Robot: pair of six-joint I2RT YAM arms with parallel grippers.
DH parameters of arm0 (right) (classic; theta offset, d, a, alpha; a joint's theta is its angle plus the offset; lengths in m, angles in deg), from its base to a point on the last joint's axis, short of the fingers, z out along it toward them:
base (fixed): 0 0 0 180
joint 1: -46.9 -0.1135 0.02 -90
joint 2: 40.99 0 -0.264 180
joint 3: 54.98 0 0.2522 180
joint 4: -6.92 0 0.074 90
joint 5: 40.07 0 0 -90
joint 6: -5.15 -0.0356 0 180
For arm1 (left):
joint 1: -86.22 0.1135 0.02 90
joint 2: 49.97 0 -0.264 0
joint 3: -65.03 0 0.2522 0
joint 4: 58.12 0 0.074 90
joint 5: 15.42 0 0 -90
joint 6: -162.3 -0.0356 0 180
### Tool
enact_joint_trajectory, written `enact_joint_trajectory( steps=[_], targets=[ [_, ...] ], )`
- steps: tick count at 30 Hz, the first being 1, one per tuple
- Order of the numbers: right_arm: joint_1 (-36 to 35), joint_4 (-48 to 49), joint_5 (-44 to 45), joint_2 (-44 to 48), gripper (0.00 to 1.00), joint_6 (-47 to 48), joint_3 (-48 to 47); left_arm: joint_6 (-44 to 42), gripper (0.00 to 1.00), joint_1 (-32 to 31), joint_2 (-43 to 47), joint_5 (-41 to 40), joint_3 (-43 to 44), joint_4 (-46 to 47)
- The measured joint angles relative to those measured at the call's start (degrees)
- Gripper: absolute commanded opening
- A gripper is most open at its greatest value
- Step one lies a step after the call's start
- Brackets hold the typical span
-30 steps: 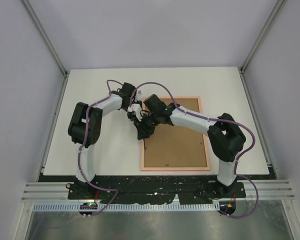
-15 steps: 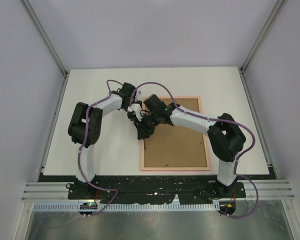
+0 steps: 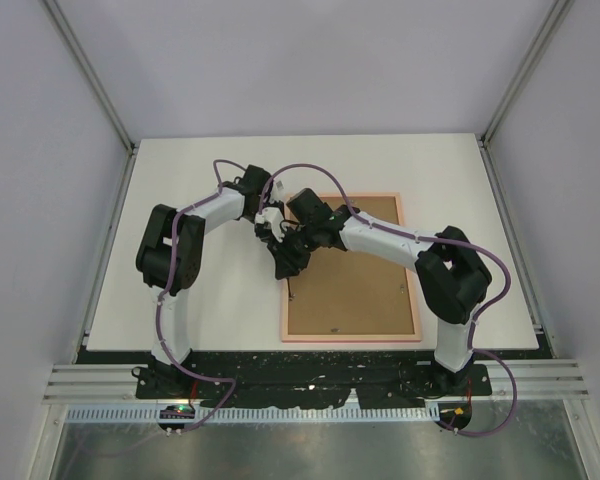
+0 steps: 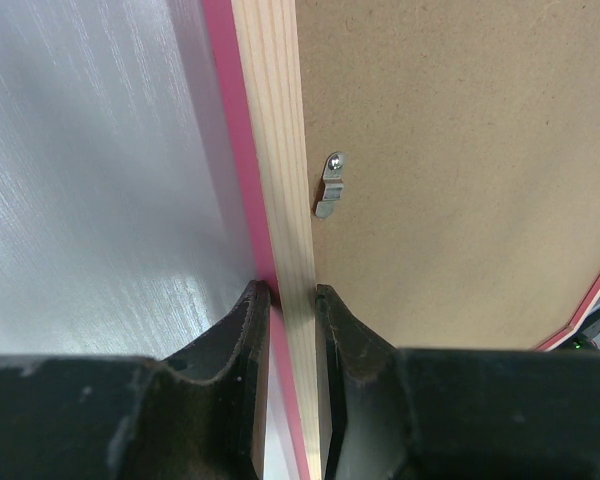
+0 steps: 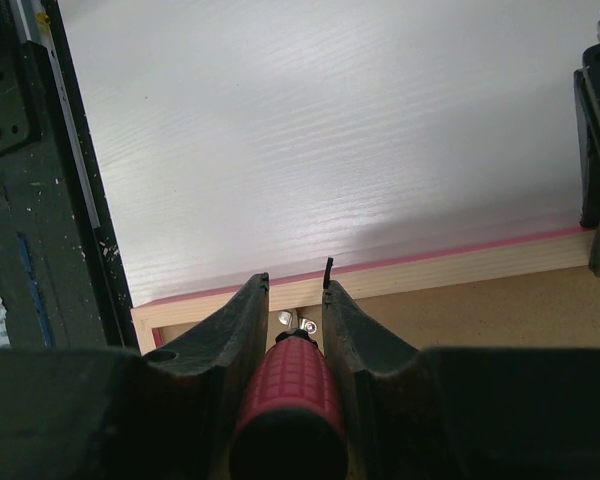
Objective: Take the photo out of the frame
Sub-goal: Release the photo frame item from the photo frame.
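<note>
Pale enclosure walls (image 3: 280,60) ring a white bench (image 3: 200,300). On it one pink frame (image 3: 350,338) lies face down, right of centre, with its brown backing board (image 4: 460,150) upward. Two arms, the left arm (image 3: 170,250) and the right arm (image 3: 450,270), meet over its upper left corner and hide it from above. The left jaws are clamped on the frame's left rail, just short of one metal turn clip (image 4: 330,185). The right jaws grip one red-handled tool (image 5: 285,400), pointed at that same rail. Nothing has shifted since a second ago.

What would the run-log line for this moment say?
frame: back up on table | left gripper: shut on frame rail | right gripper: shut on red-handled tool, pointed at clip | photo: not visible
</note>
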Motion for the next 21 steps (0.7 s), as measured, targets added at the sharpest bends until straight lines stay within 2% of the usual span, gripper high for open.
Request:
enact_joint_trajectory(
  steps=[21],
  targets=[
    [0.0,-1.77,0.17,-0.11,0.08,2.03,-0.76,0.0,0.1,0.0,0.0,0.0,0.0,0.0]
  ],
)
